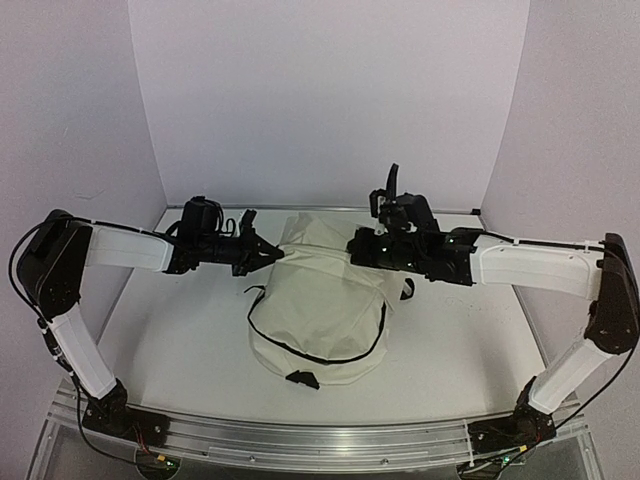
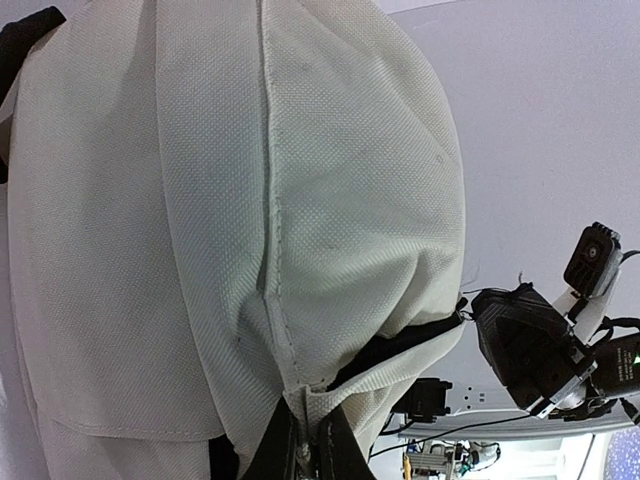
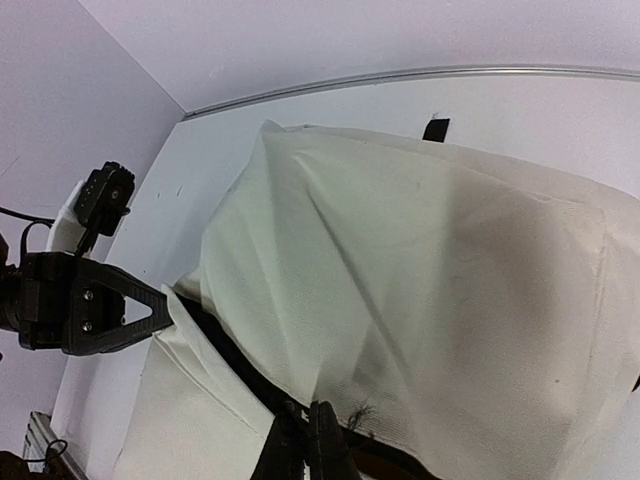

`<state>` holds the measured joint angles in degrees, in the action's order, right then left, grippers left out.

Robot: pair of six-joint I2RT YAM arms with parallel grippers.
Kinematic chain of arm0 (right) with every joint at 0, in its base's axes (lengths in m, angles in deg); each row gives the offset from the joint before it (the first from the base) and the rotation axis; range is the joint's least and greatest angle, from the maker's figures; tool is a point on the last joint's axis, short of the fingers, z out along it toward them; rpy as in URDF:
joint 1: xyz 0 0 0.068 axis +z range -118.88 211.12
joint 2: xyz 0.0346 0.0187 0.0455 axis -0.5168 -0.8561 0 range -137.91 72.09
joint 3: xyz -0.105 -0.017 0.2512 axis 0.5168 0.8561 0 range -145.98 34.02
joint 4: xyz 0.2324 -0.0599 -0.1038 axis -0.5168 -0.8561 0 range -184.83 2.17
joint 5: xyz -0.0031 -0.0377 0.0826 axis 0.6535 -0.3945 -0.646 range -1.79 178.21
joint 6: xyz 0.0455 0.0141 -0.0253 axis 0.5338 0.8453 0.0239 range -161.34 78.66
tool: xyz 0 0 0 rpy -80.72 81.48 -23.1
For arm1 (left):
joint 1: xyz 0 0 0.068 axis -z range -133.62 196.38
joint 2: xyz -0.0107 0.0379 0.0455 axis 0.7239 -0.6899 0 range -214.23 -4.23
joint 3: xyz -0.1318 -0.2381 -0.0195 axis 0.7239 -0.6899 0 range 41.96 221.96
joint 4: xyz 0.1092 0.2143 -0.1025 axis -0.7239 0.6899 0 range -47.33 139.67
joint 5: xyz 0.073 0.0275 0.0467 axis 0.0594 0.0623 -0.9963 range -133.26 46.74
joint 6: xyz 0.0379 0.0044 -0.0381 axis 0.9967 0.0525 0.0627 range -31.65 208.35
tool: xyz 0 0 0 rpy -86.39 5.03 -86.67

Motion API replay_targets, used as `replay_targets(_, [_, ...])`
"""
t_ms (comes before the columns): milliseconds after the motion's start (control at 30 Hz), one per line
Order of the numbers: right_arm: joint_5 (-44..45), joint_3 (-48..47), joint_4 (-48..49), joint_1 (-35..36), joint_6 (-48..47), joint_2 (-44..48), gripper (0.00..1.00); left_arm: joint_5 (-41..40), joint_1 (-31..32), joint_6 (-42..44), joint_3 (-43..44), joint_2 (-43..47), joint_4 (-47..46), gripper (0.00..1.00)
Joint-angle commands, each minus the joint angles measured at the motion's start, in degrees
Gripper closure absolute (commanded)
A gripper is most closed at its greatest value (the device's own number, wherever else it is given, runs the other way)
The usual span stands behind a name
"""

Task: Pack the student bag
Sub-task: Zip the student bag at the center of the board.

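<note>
The student bag (image 1: 315,310), a big cream canvas backpack with black zipper trim, lies in the middle of the table with its top end lifted between both arms. My left gripper (image 1: 274,253) is shut on a fold of the bag's cream cloth at a seam; in the left wrist view its fingers (image 2: 303,445) pinch that fold. My right gripper (image 1: 356,245) is shut on the edge of the upper flap beside the zipper trim (image 3: 230,360), with its fingers (image 3: 307,440) pressed together. The zipper gap (image 2: 400,345) shows dark between the two grips.
A black buckle (image 1: 303,379) lies at the bag's near end and a black strap end (image 3: 435,128) at its far side. White walls close the table on three sides. A metal rail (image 1: 320,440) runs along the near edge.
</note>
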<state>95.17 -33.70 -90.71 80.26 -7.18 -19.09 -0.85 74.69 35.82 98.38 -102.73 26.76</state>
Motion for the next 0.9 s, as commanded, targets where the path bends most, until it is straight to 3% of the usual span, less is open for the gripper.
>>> replay_targets(0, [8.64, 1.42, -1.68, -3.40, 1.61, 6.01, 1.00, -5.60, -5.76, 0.72, -1.34, 2.28, 3.15, 1.00])
replay_targets(567, [7.94, 8.56, -3.05, -5.28, 6.43, 7.37, 1.00, -4.73, -12.00, 0.71, -1.29, 0.56, 1.33, 1.00])
replay_targets(867, [7.07, 9.84, -2.83, -5.72, 7.26, 3.41, 1.00, -4.73, -13.02, 0.35, -2.00, -0.49, -0.92, 1.00])
